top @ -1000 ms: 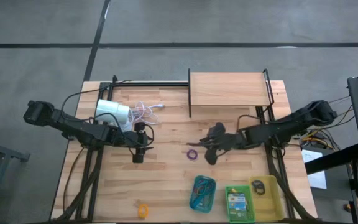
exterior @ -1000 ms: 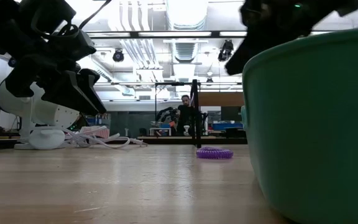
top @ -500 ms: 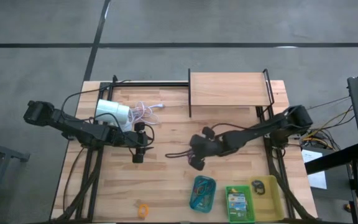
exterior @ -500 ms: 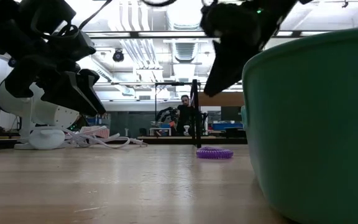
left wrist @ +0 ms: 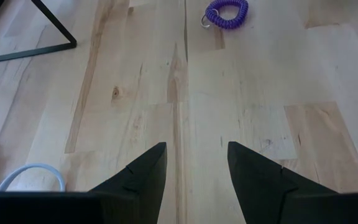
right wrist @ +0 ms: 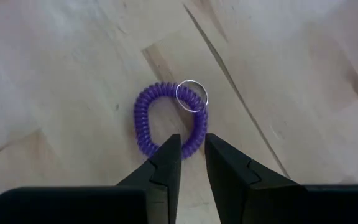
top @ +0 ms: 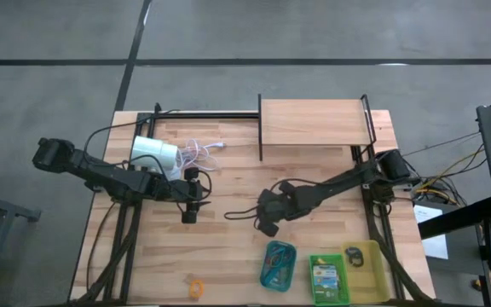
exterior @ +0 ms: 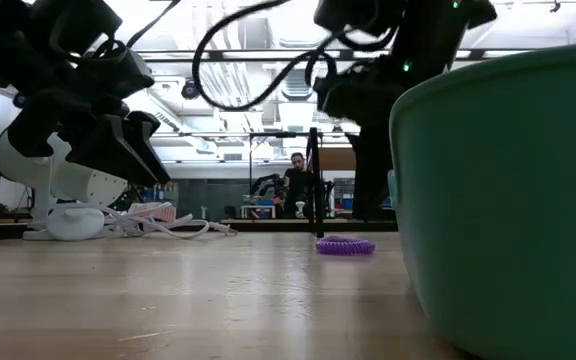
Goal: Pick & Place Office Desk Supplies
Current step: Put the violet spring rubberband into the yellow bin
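A purple coil loop (right wrist: 169, 118) with a small metal ring (right wrist: 192, 95) lies flat on the wooden table near its middle. It also shows in the low view (exterior: 345, 246) and the left wrist view (left wrist: 227, 12). My right gripper (right wrist: 193, 146) hangs just above the loop's near side, pointing steeply down, its fingers a narrow gap apart and touching nothing. In the high view this gripper (top: 267, 220) hides the loop. My left gripper (top: 189, 207) waits open over the table's left half, beside the white lamp (top: 154, 153).
At the near right stand a teal tray (top: 278, 264), a green tray (top: 327, 279) with a crayon box, and a yellow tray (top: 361, 264) with a black loop. An orange loop (top: 196, 287) lies at the near edge. A wooden shelf (top: 315, 122) stands at the far right.
My right gripper has swung toward the table's left and come down, tipping from near level to steeply downward. It now hangs over the purple loop. The loop has stayed where it was.
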Robot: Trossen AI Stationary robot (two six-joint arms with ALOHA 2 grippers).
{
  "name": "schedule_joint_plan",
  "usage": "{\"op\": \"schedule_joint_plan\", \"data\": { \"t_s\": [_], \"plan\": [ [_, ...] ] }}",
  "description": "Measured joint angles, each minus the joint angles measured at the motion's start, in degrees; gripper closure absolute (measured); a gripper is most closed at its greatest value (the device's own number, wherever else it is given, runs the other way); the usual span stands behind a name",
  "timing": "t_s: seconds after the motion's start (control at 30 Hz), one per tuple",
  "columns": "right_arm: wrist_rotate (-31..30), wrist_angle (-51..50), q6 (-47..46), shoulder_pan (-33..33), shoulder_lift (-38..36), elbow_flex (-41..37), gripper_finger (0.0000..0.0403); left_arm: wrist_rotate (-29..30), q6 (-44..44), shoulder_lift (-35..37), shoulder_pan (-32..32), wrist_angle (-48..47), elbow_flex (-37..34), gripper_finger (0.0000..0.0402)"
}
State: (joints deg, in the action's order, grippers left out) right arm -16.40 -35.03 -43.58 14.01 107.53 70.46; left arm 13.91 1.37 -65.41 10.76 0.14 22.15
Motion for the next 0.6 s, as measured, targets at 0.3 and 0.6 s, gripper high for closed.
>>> {"op": "schedule_joint_plan", "data": {
  "t_s": [0.3,0.6],
  "plan": [
    [0.0,2.0,-1.3,-0.7,3.8,0.0,0.0335,0.0,0.1,0.0,0.0,0.0,0.0,0.0226],
    [0.1,3.3,-1.4,-1.1,5.7,0.0,0.0335,0.0,0.1,0.0,0.0,0.0,0.0,0.0226]
  ]
}}
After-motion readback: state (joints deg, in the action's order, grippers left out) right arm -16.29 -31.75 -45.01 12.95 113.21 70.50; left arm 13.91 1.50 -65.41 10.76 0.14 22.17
